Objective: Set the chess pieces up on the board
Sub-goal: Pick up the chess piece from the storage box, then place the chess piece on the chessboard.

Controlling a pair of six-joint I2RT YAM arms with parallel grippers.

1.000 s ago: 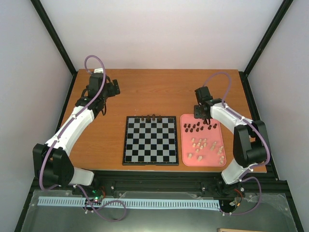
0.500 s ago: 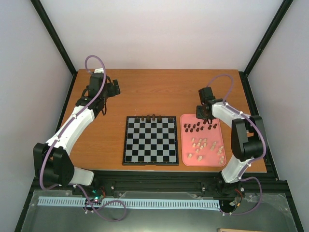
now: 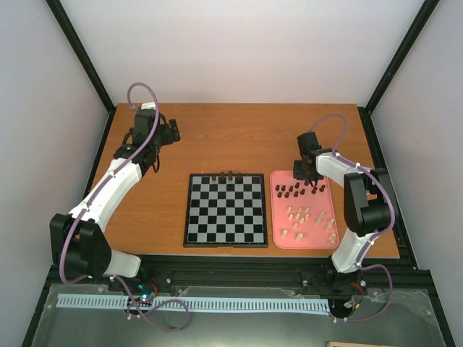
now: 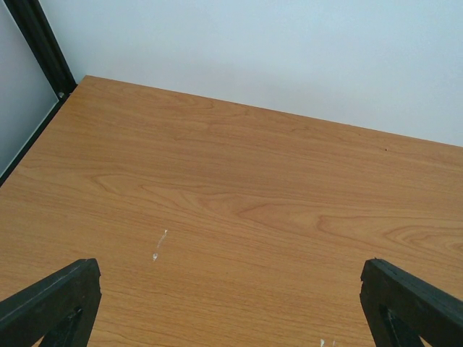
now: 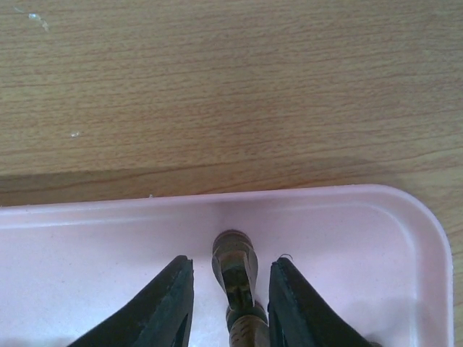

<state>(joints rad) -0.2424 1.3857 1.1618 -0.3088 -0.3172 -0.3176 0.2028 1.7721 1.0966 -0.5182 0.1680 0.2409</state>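
Note:
The black-and-grey checkered board [image 3: 225, 210] lies at the table's middle, with four dark chess pieces [image 3: 226, 175] on its far row. Beside it on the right, the pink tray [image 3: 275, 217] holds several dark pieces [image 3: 289, 191] and pale pieces [image 3: 304, 215]. My right gripper [image 3: 302, 173] is down at the tray's far edge. In the right wrist view its fingers [image 5: 173, 303] stand either side of a dark brown piece [image 5: 235, 264], with a narrow gap on each side: the right gripper [image 5: 233, 262] is open. My left gripper [image 3: 173, 131] hangs open over bare wood, far left.
The tray's far rim [image 5: 325, 194] and rounded right corner lie just ahead of the right fingers, with wooden table [image 5: 231, 87] beyond. The left wrist view shows only tabletop [image 4: 239, 188], the back wall and a black frame post [image 4: 40, 43].
The right gripper's jaws have narrowed round the dark piece at the tray's far edge, and the arm has shifted slightly. The left arm has not moved.

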